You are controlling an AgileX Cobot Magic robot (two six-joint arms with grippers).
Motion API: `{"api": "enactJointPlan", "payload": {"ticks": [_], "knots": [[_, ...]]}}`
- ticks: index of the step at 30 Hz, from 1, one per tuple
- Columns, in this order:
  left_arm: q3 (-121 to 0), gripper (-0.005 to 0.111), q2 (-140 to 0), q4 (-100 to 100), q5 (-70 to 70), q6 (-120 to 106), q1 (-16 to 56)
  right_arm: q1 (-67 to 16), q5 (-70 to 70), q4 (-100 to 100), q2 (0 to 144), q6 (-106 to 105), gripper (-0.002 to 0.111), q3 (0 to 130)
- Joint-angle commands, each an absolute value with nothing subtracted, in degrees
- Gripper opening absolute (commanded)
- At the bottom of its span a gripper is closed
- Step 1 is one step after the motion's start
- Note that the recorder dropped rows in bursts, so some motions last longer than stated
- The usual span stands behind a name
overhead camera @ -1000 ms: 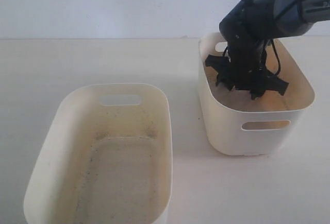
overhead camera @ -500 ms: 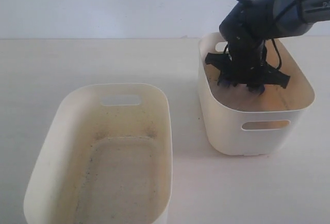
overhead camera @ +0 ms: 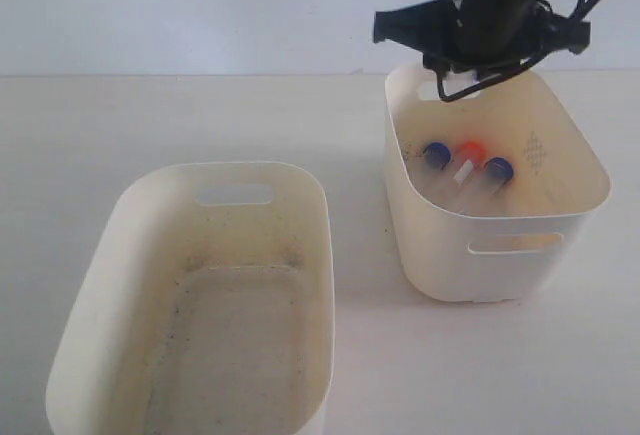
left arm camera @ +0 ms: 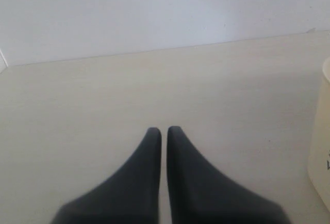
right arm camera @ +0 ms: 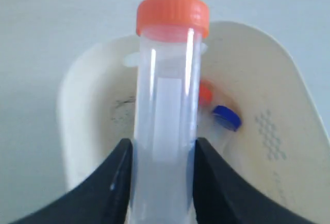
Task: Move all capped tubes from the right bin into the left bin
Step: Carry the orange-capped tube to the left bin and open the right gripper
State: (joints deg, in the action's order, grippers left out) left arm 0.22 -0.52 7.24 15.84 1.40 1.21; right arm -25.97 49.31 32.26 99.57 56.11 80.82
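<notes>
My right gripper [right arm camera: 163, 142] is shut on a clear capped tube [right arm camera: 167, 105] with an orange cap and a white label strip. It holds the tube above the right bin [right arm camera: 77, 98]. In the exterior view the right arm [overhead camera: 490, 5] hangs over the right bin's [overhead camera: 450, 250] far end, and the held tube is hidden there. Three capped tubes lie inside that bin: a blue-capped one [overhead camera: 435, 154], an orange-capped one [overhead camera: 471, 149] and another blue-capped one [overhead camera: 498, 168]. The left bin [overhead camera: 120, 245], speckled with grime, holds no tubes. My left gripper [left arm camera: 164, 132] is shut over bare table, holding nothing.
A dotted diamond mark [overhead camera: 536, 152] shows on the right bin's inner wall. A strip of bare table separates the two bins. The wall of a cream tub [left arm camera: 322, 131] cuts into the edge of the left wrist view. A pale wall stands behind the table.
The right gripper has risen out of the right bin with the orange-capped tube between its fingers, uncovering the three tubes lying on the bin's floor.
</notes>
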Motion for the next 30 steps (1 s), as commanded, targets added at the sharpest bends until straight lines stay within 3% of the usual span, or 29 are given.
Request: {"api": "enactJointPlan", "payload": {"ticks": [1, 14, 23, 24, 26, 28, 29, 30], "knots": [[0.0, 0.004, -0.4, 6.9, 15.0, 2.1, 1.1, -34.0, 47.7, 31.8, 91.4, 50.1, 0.000, 79.9], [0.0, 0.004, -0.4, 6.9, 15.0, 2.1, 1.1, -55.4, 39.6, 23.6, 84.7, 45.2, 0.000, 69.8], [0.0, 0.004, -0.4, 6.9, 15.0, 2.1, 1.1, -58.4, 33.2, 23.9, 92.1, 45.5, 0.003, 65.6], [0.0, 0.004, -0.4, 6.9, 15.0, 2.1, 1.1, -58.4, 32.7, 24.0, 92.9, 45.5, 0.006, 65.6], [0.0, 0.004, -0.4, 6.9, 15.0, 2.1, 1.1, -58.4, 31.0, 24.0, 95.1, 45.8, 0.038, 65.6], [0.0, 0.004, -0.4, 6.9, 15.0, 2.1, 1.1, -58.4, 30.6, 25.0, 95.9, 45.9, 0.077, 65.6], [0.0, 0.004, -0.4, 6.9, 15.0, 2.1, 1.1, -58.4, 30.8, 26.1, 95.9, 45.9, 0.087, 65.9], [0.0, 0.004, -0.4, 6.9, 15.0, 2.1, 1.1, -58.4, 32.8, 27.7, 95.8, 45.9, 0.087, 67.0]]}}
